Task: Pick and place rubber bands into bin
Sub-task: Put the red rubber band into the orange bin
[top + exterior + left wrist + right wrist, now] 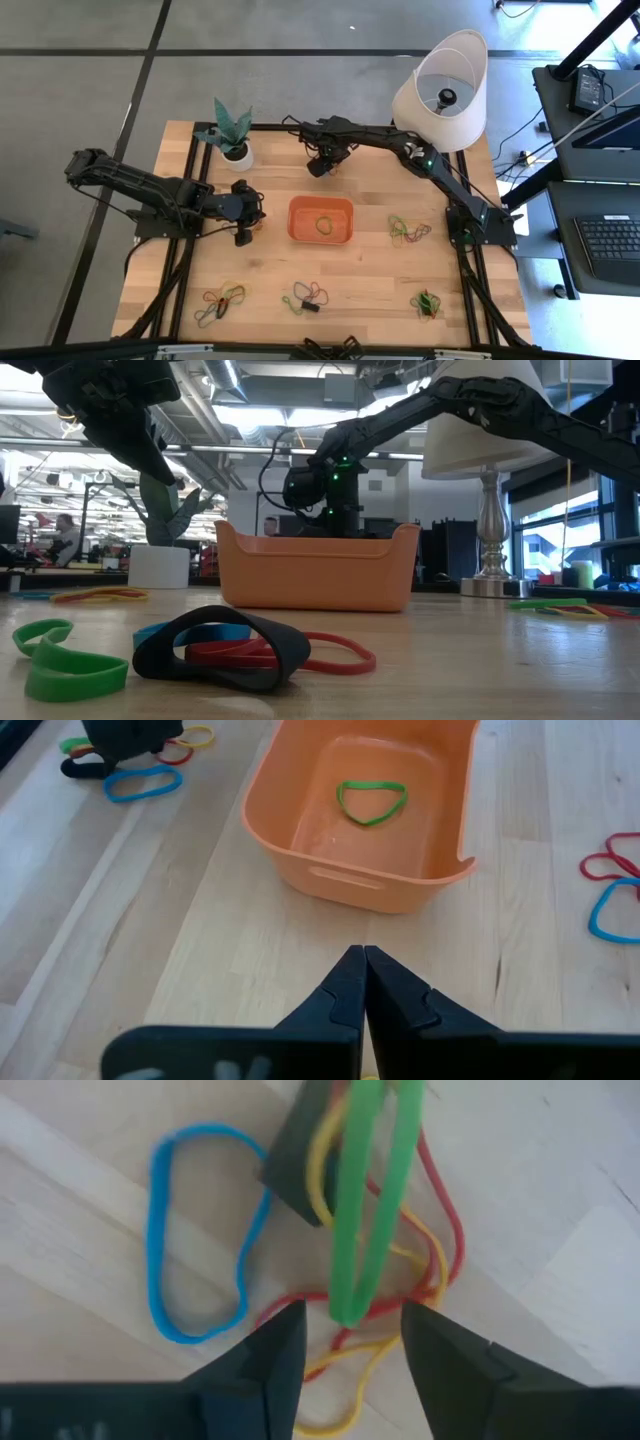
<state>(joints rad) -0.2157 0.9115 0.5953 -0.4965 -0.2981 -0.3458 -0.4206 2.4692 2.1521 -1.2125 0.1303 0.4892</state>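
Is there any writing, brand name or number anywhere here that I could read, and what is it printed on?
None can be read.
The orange bin has plain walls with no label.
The white lampshade and white plant pot carry no print.
The keyboard at the side desk has keys too small to read.
Pale marks on the left gripper's body are blurred, unreadable.

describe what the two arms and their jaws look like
Both arms are dark, jointed and slim. The left arm and the right arm trail black cables, and a green light glows on the right one. The left gripper has black jaws tapering to points; the right gripper has blunter, wedge-shaped black jaws.
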